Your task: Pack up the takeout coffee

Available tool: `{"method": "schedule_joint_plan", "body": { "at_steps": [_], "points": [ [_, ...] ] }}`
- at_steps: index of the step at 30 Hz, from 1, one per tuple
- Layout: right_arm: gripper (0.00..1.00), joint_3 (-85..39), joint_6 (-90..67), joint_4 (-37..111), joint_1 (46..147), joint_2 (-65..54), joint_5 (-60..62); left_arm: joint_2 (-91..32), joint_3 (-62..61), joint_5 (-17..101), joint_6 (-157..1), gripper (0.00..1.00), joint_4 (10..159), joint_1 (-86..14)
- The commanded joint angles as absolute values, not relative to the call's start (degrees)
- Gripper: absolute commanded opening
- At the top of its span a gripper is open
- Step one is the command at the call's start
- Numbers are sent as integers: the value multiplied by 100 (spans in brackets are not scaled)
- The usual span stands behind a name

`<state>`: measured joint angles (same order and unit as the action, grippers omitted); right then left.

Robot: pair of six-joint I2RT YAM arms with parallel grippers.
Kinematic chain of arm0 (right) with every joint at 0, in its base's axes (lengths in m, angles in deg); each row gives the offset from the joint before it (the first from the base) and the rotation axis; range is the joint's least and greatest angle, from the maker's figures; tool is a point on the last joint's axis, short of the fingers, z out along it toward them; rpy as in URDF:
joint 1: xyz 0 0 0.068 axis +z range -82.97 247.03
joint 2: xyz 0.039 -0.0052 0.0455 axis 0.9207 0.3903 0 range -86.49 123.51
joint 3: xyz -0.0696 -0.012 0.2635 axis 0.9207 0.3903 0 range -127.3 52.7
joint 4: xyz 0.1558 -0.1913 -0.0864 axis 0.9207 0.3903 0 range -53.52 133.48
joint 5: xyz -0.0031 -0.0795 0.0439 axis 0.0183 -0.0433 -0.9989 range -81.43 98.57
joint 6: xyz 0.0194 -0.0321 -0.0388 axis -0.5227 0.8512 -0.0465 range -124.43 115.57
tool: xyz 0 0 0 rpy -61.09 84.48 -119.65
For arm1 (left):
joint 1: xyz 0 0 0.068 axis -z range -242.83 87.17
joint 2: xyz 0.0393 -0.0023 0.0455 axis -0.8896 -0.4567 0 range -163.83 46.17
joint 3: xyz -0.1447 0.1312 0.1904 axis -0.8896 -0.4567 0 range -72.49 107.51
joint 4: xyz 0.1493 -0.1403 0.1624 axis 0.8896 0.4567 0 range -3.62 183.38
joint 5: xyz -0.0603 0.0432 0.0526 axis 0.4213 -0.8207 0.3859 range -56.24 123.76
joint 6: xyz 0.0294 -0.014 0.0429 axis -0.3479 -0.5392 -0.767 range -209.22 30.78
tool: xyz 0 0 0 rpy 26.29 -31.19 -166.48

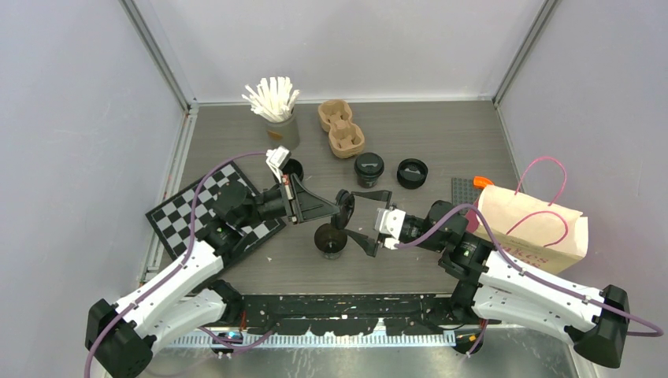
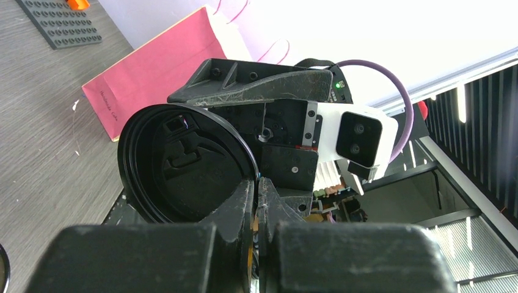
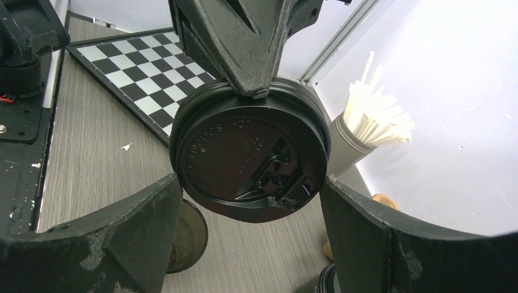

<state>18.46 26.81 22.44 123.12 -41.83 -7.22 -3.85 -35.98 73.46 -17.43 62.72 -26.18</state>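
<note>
Step, as I judge it: lid handover, near the cup (image 1: pixel 331 239) on the bench.
My left tool (image 2: pixel 256 186): clenched on the rim of the lid (image 3: pixel 250 159).
My right tool (image 1: pixel 354 214): spread wide either side of the lid, grasping nothing.
Next: close right squarely, then release left.
</note>
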Motion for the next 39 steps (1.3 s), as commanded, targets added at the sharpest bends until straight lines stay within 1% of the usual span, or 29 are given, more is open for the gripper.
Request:
{"method": "schedule_joint_plan", "body": {
  "at_steps": [1, 7, 10, 13, 15, 17, 18, 20, 22, 24, 27, 30, 32, 37, 39],
  "points": [
    [85, 1580, 2722, 2181, 12345, -4184, -690, -322, -3566, 7373, -1849, 0, 6159, -2639],
    [83, 1607, 2743, 2284, 12344, -4234, -646, -210, -3517, 7272, -2043, 0, 6469, -2639],
    [82, 1599, 2742, 2324, 12345, -4224, -646, -168, -3496, 7213, -2091, 6, 6572, -2642],
    [81, 1589, 2715, 2369, 12342, -4205, -665, -110, -3484, 7127, -2150, 20, 6696, -2642],
    [80, 1579, 2644, 2416, 12343, -4217, -625, -60, -3405, 7055, -2331, 32, 6933, -2639],
    [80, 1579, 2447, 2500, 12346, -4267, -482, 21, -3199, 6883, -2705, 45, 7654, -2644],
    [80, 1575, 2349, 2573, 12350, -4303, -433, 64, -3049, 6715, -3139, 51, 8125, -2644],
    [80, 1568, 2157, 2825, 12345, -4394, -344, 171, -2692, 6024, -3848, 61, 9328, -2642],
    [80, 1509, 1865, 3070, 12347, -4429, -185, 209, -2403, 5469, -4485, 72, 10227, -2644],
    [80, 1351, 1458, 3421, 12350, -4409, 55, 207, -2173, 4749, -5002, 83, 10886, -2644],
    [80, 1007, 804, 4146, 12347, -4259, 426, 151, -1921, 4118, -5452, 98, 11464, -2679],
    [78, 602, 161, 4818, 12354, -3941, 758, 56, -1903, 4026, -5642, 100, 11671, -2872],
    [77, 287, -360, 5284, 12349, -3674, 1075, -8, -1990, 4310, -5555, 100, 11648, -3140],
    [75, -447, -1179, 6284, 12447, -2975, 1084, -5, -2588, 5682, -4958, 100, 11097, -4219],
    [75, -730, -1497, 6653, 12547, -2722, 1301, 51, -2828, 6196, -4743, 98, 10950, -4708]
  ]
}}
